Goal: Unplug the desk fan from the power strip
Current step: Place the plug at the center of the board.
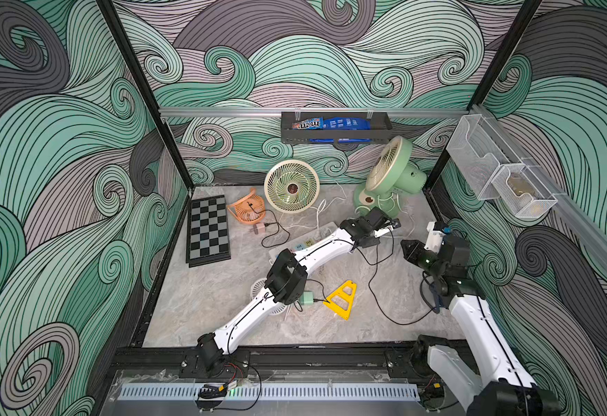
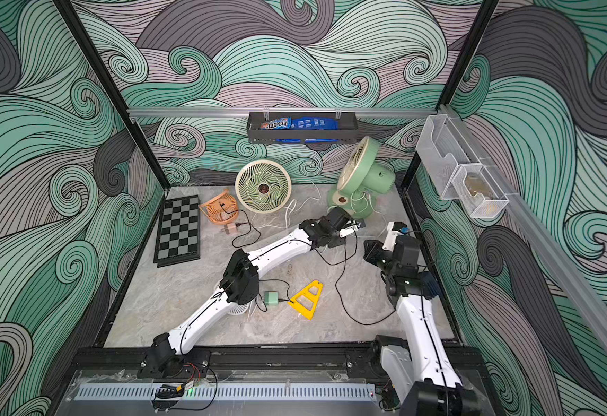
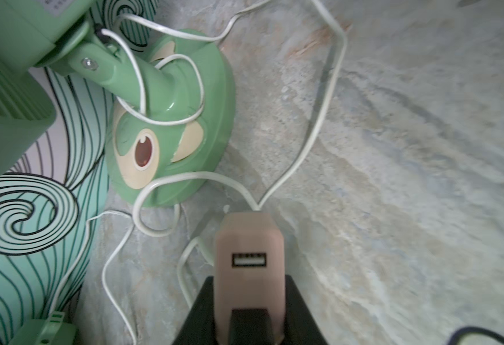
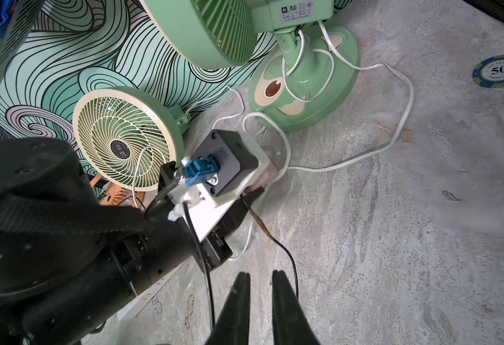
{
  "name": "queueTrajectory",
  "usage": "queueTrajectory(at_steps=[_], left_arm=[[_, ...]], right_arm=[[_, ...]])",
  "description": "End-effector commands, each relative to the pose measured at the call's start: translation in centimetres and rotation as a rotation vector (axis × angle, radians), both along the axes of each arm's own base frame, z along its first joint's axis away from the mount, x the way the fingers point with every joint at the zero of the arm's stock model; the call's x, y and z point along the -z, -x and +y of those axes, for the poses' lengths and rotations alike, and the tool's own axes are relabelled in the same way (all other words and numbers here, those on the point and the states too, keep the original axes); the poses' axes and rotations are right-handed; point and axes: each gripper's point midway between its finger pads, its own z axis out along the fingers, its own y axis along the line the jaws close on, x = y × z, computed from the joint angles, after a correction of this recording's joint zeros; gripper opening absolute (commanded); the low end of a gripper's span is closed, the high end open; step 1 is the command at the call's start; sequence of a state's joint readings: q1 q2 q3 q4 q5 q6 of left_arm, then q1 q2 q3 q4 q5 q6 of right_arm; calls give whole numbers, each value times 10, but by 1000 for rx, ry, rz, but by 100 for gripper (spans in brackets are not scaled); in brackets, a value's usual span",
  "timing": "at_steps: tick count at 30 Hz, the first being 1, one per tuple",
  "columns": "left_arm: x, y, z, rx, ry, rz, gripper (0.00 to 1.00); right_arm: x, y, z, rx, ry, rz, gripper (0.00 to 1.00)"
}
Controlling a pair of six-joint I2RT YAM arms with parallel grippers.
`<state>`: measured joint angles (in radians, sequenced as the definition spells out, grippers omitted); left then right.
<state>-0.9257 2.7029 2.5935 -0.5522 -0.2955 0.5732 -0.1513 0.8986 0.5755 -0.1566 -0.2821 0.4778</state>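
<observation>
The left hand (image 3: 249, 285) grips an adapter (image 3: 249, 239), pale pink, with its fingers (image 3: 297, 301) pressed on both sides. The adapter's USB port faces the wrist camera and is empty. It hangs over the surface (image 1: 201, 306) near the base of the green fan (image 3: 170, 119), clear of any socket. A white cord (image 3: 319, 125) loops across the surface and passes just behind the adapter's far end. Whether it joins the adapter there, I cannot tell.

The power strip (image 1: 304, 245) lies on the surface near the middle, running at a slant under the left forearm. In a top view only a stretch with teal and yellow sockets shows beside the arm. The left hand (image 1: 390, 225) is past the strip's far end, toward the green fan (image 1: 392, 169).

The right hand (image 4: 259, 276) is narrow, with a thin gap between its fingers and nothing in it. It hovers over bare surface near the left wrist, apart from it, and in a top view the right hand (image 1: 408, 248) points toward the left hand.

A cream fan (image 1: 291, 186) stands at the back, with an orange fan (image 1: 247, 208) and a chessboard (image 1: 208, 230) further to the left side. A yellow triangle (image 1: 341, 299) and a green plug (image 1: 307, 298) lie nearer the front, beside the left elbow. A poker chip (image 4: 499, 71) sits on the surface beyond the green fan's base in the right wrist view.
</observation>
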Motion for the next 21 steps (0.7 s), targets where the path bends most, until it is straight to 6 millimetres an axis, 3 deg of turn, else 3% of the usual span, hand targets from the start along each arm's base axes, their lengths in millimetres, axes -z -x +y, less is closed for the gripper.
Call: queueTrajectory(at_steps=[1, 12, 21], left_arm=[[-41, -29, 4, -45, 41, -150, 0], [-55, -36, 3, 1, 139, -101, 0], [-36, 6, -19, 164, 195, 100, 0]], right_arm=[[3, 1, 6, -28, -24, 0, 20], [53, 24, 39, -166, -116, 229, 24], [54, 25, 41, -151, -138, 224, 26]])
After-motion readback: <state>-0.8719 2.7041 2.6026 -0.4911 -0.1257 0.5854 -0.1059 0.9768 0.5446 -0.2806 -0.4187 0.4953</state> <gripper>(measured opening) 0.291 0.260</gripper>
